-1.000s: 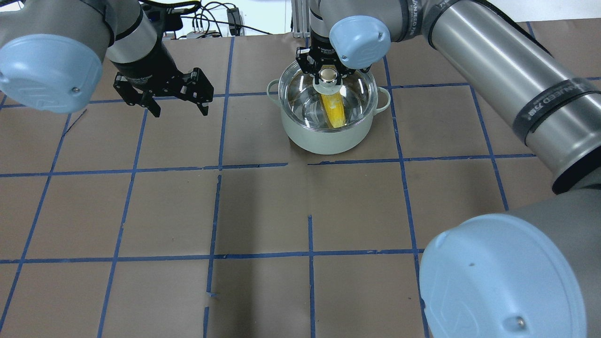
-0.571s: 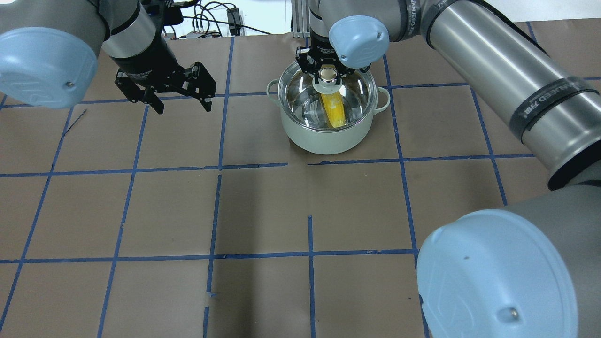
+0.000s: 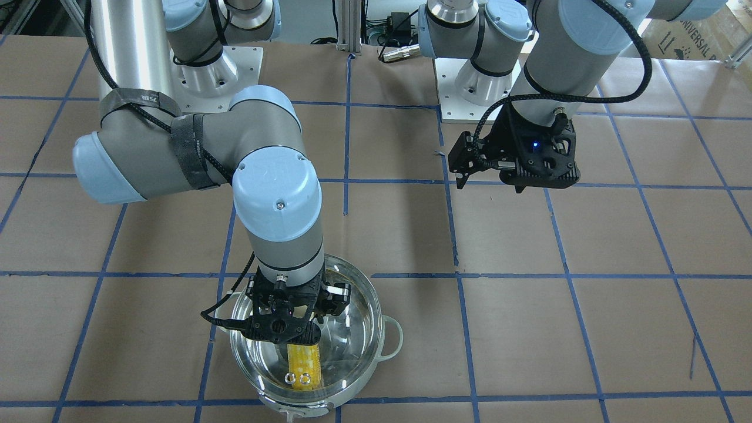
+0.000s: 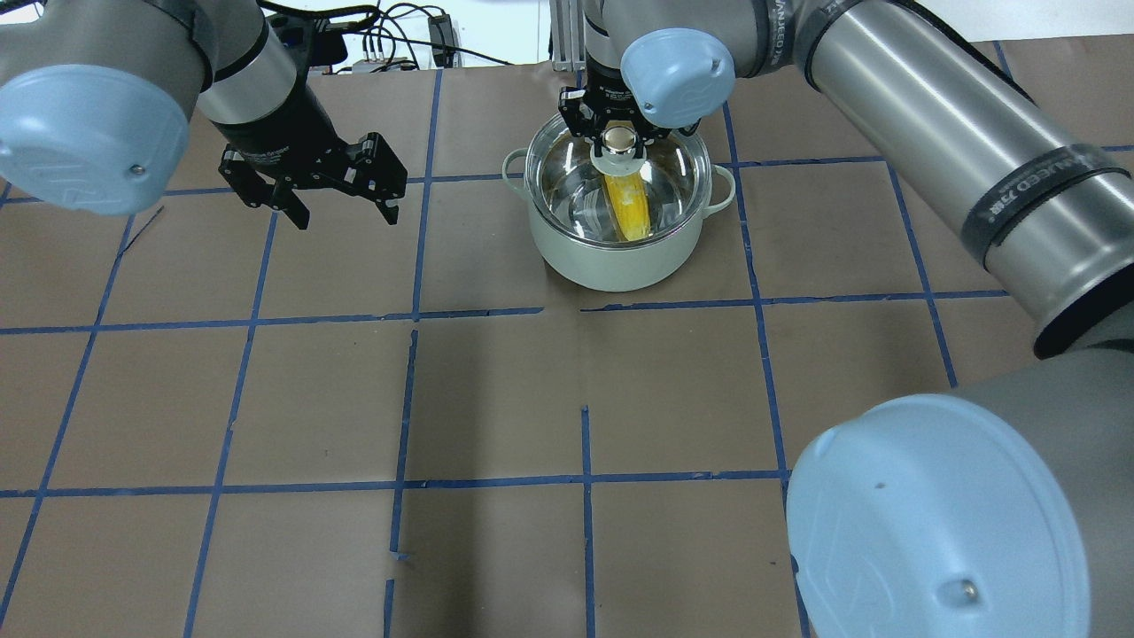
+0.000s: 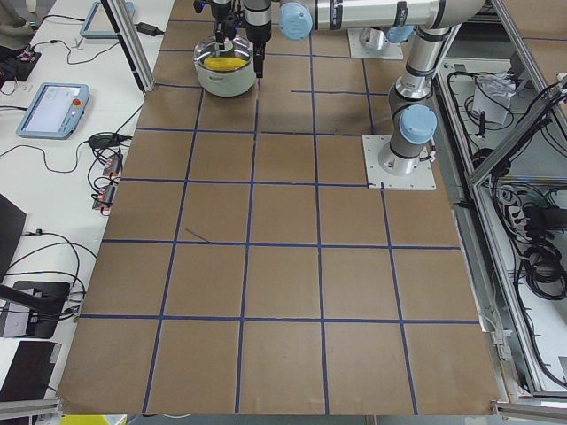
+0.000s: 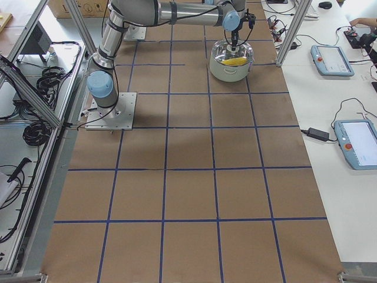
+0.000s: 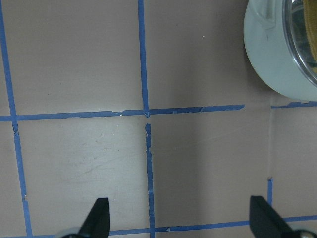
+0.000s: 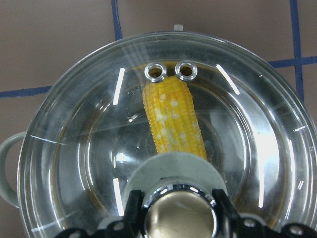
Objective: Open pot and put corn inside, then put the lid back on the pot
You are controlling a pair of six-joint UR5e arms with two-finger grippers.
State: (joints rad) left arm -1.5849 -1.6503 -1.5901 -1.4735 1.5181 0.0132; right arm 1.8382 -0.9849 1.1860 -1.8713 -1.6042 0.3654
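We saw our left gripper point(image 4: 345, 219) spread and empty, hanging well to the left of the pot point(image 4: 611, 266). The lid point(image 4: 673, 177) sat on the pot, with the corn point(image 4: 631, 213) inside. Our right gripper point(image 4: 618, 142) pinched the lid's knob. If it rose before letting go, it could drag the lid off the pot.

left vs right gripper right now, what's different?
Jaws: the left gripper is wide open and empty; the right gripper looks closed on the knob of the lid.
Place: the left gripper hangs over bare table, apart from the pot; the right gripper sits above the pot's centre, over the corn under the glass.
Shared: both are black two-finger grippers pointing downward.
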